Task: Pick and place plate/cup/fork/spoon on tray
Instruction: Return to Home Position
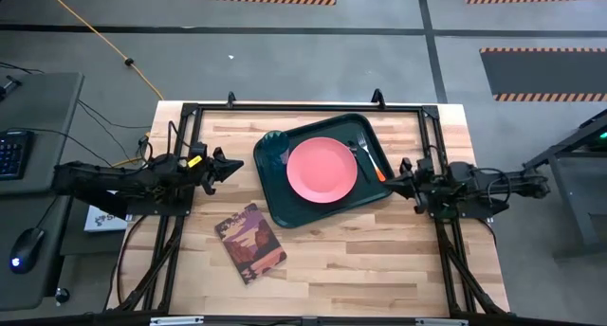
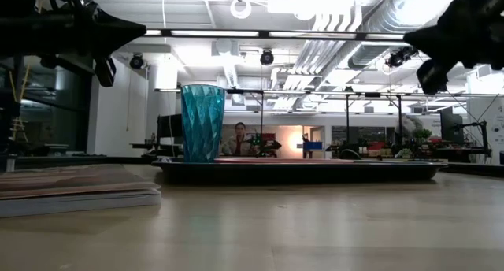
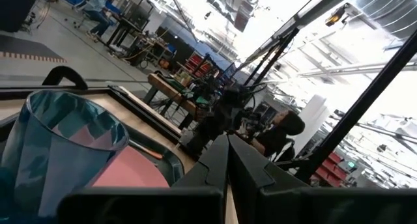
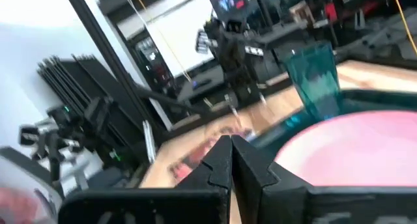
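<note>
The dark green tray (image 1: 275,198) lies at the table's middle. On it rest the salmon-pink plate (image 1: 321,169), the teal cup (image 1: 274,149) standing upright at its left corner, the orange-handled fork (image 1: 372,161) and a dark spoon (image 1: 357,148) beside it. My left gripper (image 1: 234,164) is shut and empty, left of the tray above the table. My right gripper (image 1: 395,180) is shut and empty, just right of the tray. The cup also shows in the left wrist view (image 3: 62,152), the right wrist view (image 4: 316,77) and the low view (image 2: 202,122).
A book with a maroon patterned cover (image 1: 250,242) lies on the table near the front, left of centre. A black frame (image 1: 303,106) runs along the table's far and side edges. A person sits in the room beyond (image 2: 239,139).
</note>
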Controlling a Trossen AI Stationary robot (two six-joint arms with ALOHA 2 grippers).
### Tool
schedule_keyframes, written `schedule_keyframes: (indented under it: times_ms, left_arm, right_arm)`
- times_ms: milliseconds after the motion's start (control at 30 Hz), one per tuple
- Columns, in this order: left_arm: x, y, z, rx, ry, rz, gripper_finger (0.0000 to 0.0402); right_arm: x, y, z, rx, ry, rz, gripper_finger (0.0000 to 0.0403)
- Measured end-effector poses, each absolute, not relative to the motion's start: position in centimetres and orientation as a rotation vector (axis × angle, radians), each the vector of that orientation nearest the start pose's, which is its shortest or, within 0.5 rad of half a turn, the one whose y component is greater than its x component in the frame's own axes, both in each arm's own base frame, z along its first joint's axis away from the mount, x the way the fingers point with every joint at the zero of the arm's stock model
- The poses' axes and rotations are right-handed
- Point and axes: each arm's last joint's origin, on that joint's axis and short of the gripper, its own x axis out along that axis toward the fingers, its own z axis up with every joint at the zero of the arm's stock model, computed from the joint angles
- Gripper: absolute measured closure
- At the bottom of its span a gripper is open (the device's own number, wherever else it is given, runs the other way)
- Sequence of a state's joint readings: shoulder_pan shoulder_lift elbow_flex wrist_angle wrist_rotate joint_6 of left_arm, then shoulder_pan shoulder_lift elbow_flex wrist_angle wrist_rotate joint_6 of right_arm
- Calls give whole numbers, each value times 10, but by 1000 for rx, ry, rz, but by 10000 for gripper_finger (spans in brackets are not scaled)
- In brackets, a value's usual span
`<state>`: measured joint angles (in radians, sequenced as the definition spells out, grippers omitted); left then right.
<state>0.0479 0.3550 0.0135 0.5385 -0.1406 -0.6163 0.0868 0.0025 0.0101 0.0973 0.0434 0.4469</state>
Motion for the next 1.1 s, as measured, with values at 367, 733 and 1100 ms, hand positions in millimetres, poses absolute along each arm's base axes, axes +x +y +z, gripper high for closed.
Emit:
schedule_keyframes:
  times_ms: [367, 733, 1100]
  left_arm:
    - [118, 10, 189, -622, -248, 122, 401]
    - [112, 8, 189, -624, -255, 106, 401]
    - [96, 7, 172, -617, -96, 127, 402]
  right_arm:
    - [99, 10, 166, 545, 49, 119, 403]
    - [98, 10, 166, 549, 40, 114, 403]
    - [97, 8, 168, 549, 19, 106, 402]
